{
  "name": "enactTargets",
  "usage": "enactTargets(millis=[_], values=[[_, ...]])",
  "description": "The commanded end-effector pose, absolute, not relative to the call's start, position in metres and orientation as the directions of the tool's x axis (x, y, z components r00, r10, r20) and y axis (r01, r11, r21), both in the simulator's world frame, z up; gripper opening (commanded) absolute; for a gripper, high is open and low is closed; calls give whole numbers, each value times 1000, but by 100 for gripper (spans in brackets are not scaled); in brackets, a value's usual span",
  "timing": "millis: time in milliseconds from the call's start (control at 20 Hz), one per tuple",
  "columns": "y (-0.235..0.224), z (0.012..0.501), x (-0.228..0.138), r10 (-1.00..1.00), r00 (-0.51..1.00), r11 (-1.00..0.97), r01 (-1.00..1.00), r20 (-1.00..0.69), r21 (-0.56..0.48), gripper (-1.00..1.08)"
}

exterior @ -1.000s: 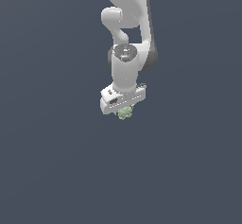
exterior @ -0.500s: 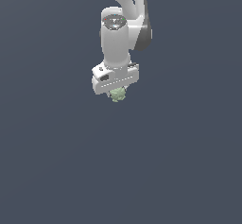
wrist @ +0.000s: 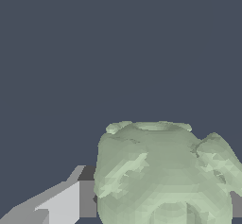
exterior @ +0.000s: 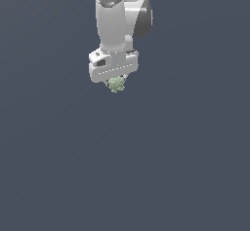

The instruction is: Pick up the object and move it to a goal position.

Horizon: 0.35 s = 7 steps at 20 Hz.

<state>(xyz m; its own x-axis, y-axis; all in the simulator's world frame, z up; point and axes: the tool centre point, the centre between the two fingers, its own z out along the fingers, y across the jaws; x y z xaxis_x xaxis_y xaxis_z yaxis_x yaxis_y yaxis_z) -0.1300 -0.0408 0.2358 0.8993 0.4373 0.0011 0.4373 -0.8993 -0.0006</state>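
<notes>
The object [exterior: 116, 84] is a small pale green knobbly lump. It hangs just under the white hand of my arm in the exterior view, high in the picture, above the plain dark grey ground. My gripper [exterior: 116, 82] is shut on the object; its fingers are mostly hidden behind the hand and the lump. In the wrist view the object [wrist: 163, 173] fills the near part of the picture, with one grey finger [wrist: 56, 202] against its side and a sliver of the other at the far side.
Only plain dark grey ground [exterior: 146, 176] shows around the arm. No goal marker shows in either view.
The arm has risen and shifted toward the exterior view's left, carrying the green object with it. The gripper stays shut on it.
</notes>
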Motion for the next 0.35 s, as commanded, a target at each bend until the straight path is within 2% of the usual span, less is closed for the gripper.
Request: enactTargets(millis=[0,300], values=[[-44,242,-136,438,899,-899,438,1,-1,-100],[-47,248,-141,438,899,-899,438,1,-1,-100]])
